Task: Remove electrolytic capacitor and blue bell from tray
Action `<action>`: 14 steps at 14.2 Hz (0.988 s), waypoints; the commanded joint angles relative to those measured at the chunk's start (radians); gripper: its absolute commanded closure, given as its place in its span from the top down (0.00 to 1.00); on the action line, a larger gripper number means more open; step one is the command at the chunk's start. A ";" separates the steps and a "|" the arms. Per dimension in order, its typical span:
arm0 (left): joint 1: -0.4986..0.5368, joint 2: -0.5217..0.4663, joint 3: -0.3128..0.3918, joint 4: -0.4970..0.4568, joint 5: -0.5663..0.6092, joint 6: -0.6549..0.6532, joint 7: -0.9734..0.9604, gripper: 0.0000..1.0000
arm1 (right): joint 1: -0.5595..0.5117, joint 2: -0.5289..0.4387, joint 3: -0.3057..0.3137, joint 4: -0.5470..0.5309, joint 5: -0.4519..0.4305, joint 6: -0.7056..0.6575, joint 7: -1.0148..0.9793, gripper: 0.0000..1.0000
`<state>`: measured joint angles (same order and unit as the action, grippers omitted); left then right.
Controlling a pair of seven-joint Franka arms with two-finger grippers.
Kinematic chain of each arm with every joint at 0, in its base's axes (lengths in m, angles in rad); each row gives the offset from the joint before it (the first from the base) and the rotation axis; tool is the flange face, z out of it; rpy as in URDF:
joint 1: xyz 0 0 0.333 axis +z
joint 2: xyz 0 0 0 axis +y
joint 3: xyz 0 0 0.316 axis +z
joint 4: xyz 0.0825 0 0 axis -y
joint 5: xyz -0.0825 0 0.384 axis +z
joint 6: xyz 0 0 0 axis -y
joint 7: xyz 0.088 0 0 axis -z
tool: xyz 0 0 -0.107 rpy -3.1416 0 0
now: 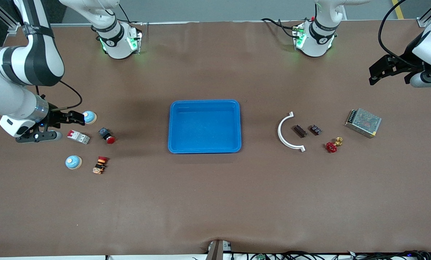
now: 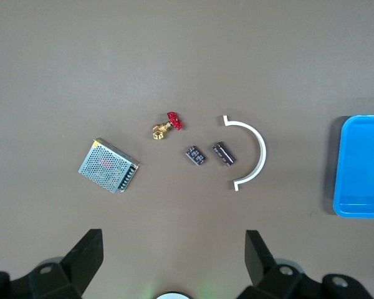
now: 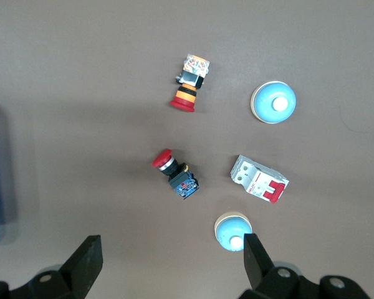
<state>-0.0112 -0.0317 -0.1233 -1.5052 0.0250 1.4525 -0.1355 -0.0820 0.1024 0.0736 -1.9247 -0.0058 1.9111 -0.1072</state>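
The tray (image 1: 204,126) lies empty mid-worktop. Two dark capacitors (image 1: 300,131) (image 1: 315,129) lie toward the left arm's end, about 3 o'clock from the tray, beside a white curved piece (image 1: 287,131). The left gripper (image 1: 388,70), jaws wide, hangs over bare worktop at 2 o'clock from them. The right gripper (image 1: 78,118), jaws wide and holding nothing, hangs beside a blue bell (image 1: 89,116); another bell (image 1: 73,162) lies at 6 o'clock.

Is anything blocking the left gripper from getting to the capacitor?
Nothing visible does. The left gripper hangs open over the table at the left arm's end. The capacitor lies on the table outside the tray, uncovered; a small black part and a white curved piece lie beside it, not touching.
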 commanded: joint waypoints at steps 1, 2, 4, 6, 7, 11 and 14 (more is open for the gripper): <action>0.005 -0.036 0.002 -0.023 -0.022 -0.006 0.002 1.00 | 0.040 0.011 -0.029 0.055 -0.002 -0.055 0.047 1.00; 0.005 -0.043 0.002 -0.033 -0.022 -0.004 -0.001 1.00 | 0.059 0.010 -0.047 0.076 -0.002 -0.076 0.053 1.00; 0.005 -0.056 0.001 -0.046 -0.020 -0.001 -0.003 1.00 | 0.091 0.008 -0.087 0.130 0.000 -0.130 0.055 1.00; 0.004 -0.063 0.001 -0.056 -0.020 -0.001 -0.003 1.00 | 0.096 0.002 -0.100 0.176 0.001 -0.168 0.055 1.00; 0.004 -0.063 0.001 -0.056 -0.020 -0.003 -0.003 1.00 | 0.097 0.000 -0.100 0.203 0.000 -0.188 0.055 1.00; 0.005 -0.062 0.002 -0.052 -0.022 -0.001 -0.003 1.00 | 0.090 0.002 -0.101 0.360 -0.002 -0.320 0.055 1.00; 0.007 -0.059 0.002 -0.058 -0.022 0.009 -0.003 1.00 | 0.084 0.002 -0.110 0.443 -0.002 -0.385 0.057 1.00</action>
<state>-0.0111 -0.0643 -0.1234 -1.5338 0.0249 1.4500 -0.1380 -0.0050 0.0987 -0.0211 -1.5396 -0.0058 1.5699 -0.0674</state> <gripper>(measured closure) 0.000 0.000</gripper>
